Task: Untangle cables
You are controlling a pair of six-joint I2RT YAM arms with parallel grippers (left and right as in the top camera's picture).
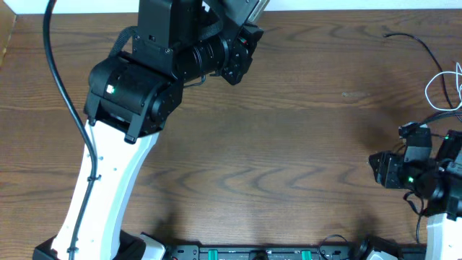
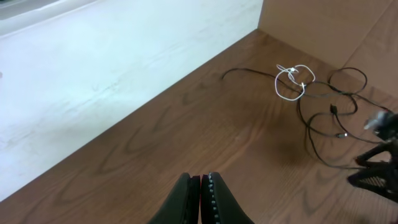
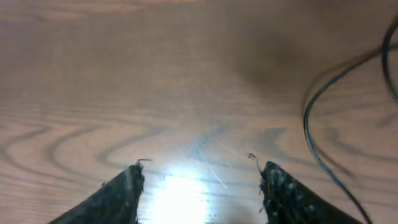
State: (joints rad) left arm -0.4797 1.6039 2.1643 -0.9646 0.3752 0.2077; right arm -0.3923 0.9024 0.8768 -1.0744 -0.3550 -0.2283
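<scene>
No writing, label, brand or number can be read anywhere here, neither on the brown wood-grain counter [image 1: 289,159] nor on the thin black and white cables [image 2: 303,84].

The overhead view looks straight down on the table [image 1: 289,144]. The left wrist view slants far across it to the cables [image 2: 303,87] at upper right, which the overhead view catches at its right edge. The right wrist view sits close above the table, facing down.
</scene>
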